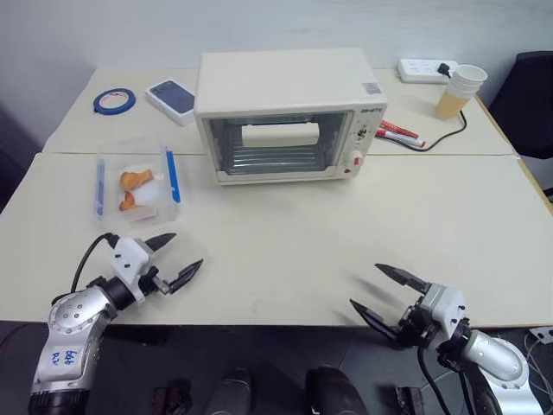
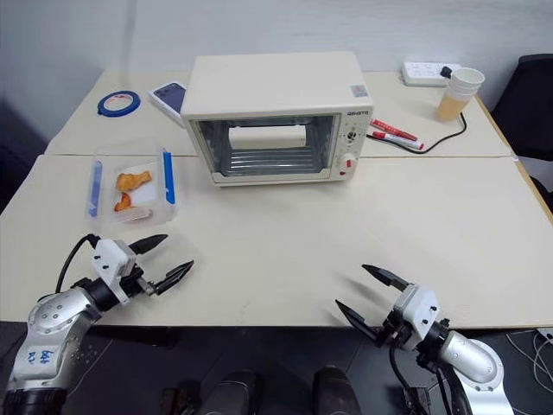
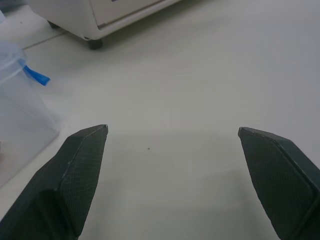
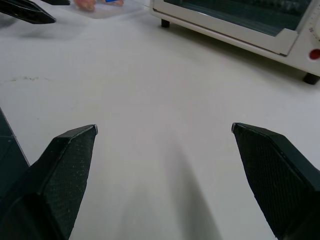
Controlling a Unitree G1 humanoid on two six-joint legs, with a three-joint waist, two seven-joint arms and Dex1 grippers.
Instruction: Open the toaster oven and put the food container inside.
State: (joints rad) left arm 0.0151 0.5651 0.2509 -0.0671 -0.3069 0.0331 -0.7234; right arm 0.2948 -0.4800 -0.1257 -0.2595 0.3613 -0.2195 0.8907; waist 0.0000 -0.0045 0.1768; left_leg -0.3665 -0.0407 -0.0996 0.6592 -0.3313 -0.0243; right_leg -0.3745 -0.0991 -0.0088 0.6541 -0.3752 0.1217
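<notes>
Toaster oven (image 1: 285, 117) at table's far middle, glass door shut; food container (image 1: 138, 184) just to its left, near the left gripper (image 1: 175, 257); both left and right gripper (image 1: 384, 292) spread wide, empty, low over the near table (image 1: 285, 251) edge. Likely risks: pulling the door could drag the light oven forward; clear container walls easy to misjudge, inviting a slip. Door handle hard to make out; container lid hard to tell.
</notes>
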